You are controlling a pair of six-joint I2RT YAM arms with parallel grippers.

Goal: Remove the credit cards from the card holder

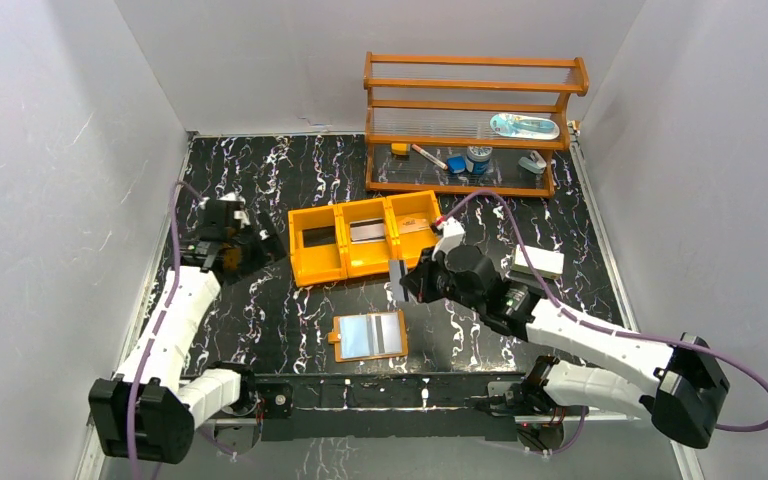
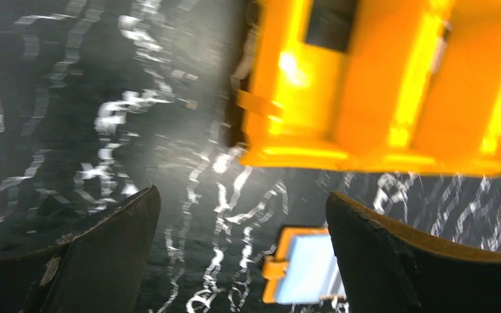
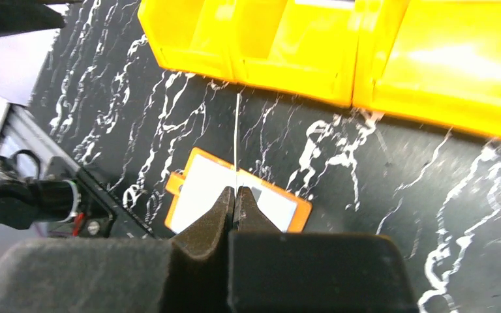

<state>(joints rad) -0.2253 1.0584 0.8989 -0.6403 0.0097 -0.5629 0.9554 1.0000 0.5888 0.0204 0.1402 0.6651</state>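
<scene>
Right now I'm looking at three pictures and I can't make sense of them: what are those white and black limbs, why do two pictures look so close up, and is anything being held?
The limbs are two robot arms bolted to the near edge of a black marbled table. The wide picture comes from a fixed camera above and behind them. The two close-ups come from small cameras on each arm's wrist, looking past its own fingers.

The left gripper is open and holds nothing. The right gripper is shut on a thin pale card, seen edge-on.

On the table lies the card holder, open with its pale lining up. Behind it is an orange tray with three compartments, a card lying in each. At the back stands a wooden shelf with small items.
</scene>
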